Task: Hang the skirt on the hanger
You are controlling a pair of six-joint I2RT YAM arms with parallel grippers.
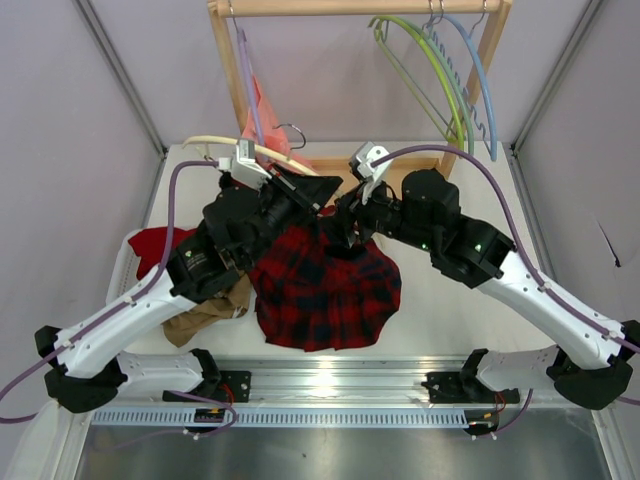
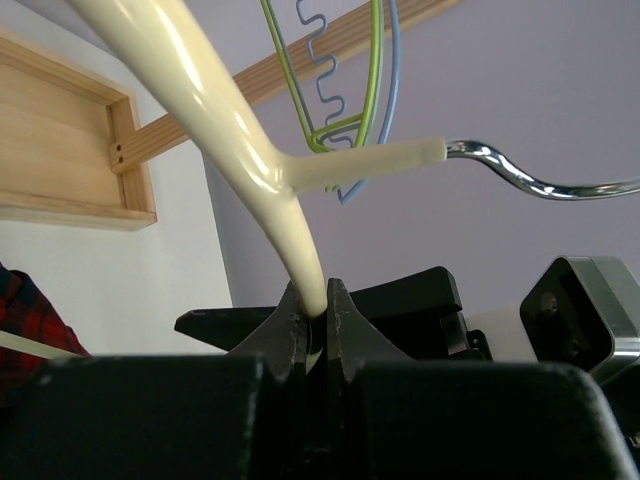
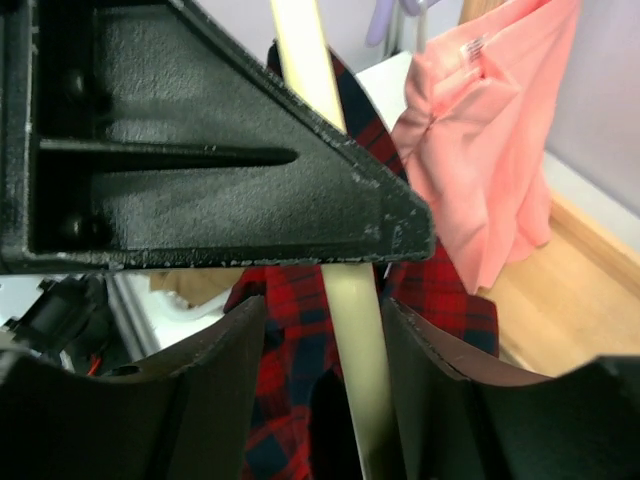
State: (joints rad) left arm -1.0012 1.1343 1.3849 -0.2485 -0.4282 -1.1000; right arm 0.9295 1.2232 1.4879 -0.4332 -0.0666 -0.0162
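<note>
- Counter (image 1: 440,310): flat, matte white slab; a pale wooden rack (image 1: 360,8) of square bars stands at its far edge.
- Skirt (image 1: 325,295): red and black plaid cloth, roughly round and softly rumpled. It lies mid-counter between the two arms, with its far edge running under the grippers.
- Salmon-pink garment (image 3: 480,150): plain thin fabric in loose folds, hanging from the rack on a slim lilac hanger (image 1: 248,80).
- Tan cloth (image 1: 205,315): a crumpled heap just left of the skirt; a plain red cloth (image 1: 155,245) lies beyond it.
- Hanger (image 2: 210,110): glossy cream plastic, a smooth curved bar with a thin neck ending in a bright metal hook (image 2: 530,180). It is held above the skirt's far edge, at the back of the counter.
- Green hanger (image 1: 445,80) and blue hanger (image 1: 485,90): thin curved rods on the rack's right end.
- Left gripper (image 2: 317,310): black grainy wedges pinched tight on the hanger's bar.
- Right gripper (image 3: 325,340): jaws apart, straddling the same bar, with plaid showing in the gap. Whether they touch the bar cannot be told.
</note>
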